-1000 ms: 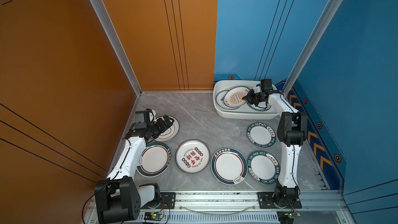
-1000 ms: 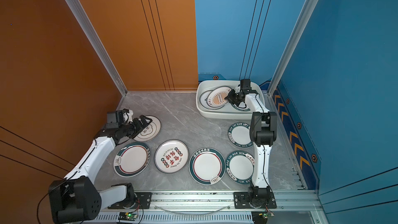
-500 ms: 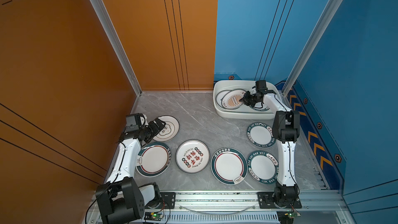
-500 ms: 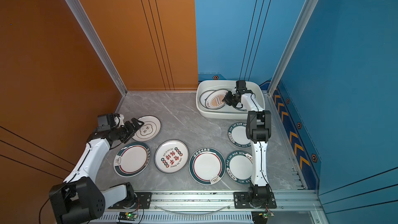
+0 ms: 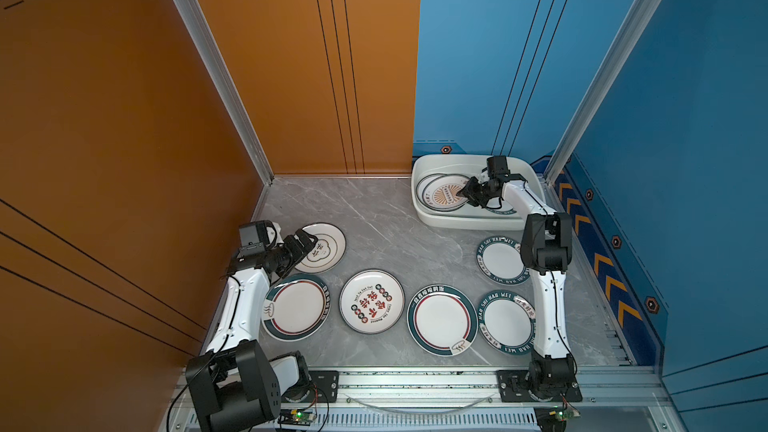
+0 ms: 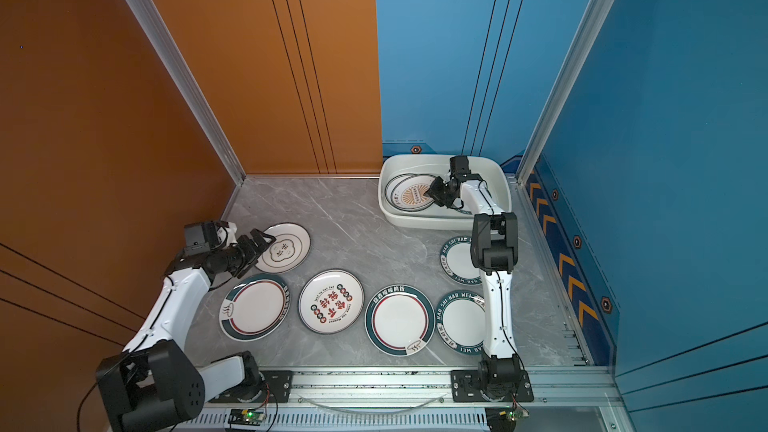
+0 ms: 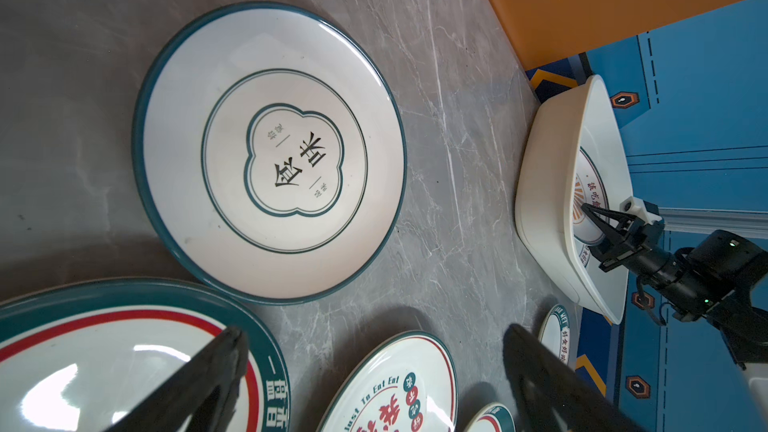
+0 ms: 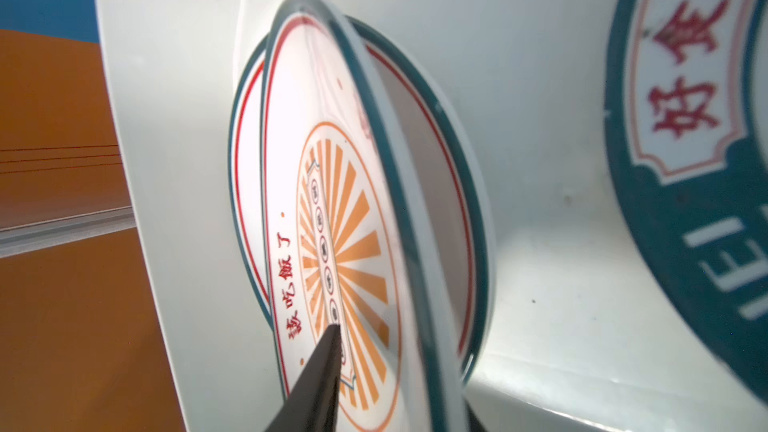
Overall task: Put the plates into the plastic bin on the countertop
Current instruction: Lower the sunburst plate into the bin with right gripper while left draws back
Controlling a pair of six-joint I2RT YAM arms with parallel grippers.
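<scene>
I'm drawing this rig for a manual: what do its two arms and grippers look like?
The left arm and right arm have glossy white links joined by chunky black joints, on black bases, with a thin black cable along each. The left gripper and right gripper are black, with slim tapering fingers.

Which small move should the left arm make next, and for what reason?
Probably lower the left gripper onto the near rim of the clover-pattern plate. Its jaws stand wide open and empty, aimed at that plate, which lies flat on the countertop outside the bin.
</scene>
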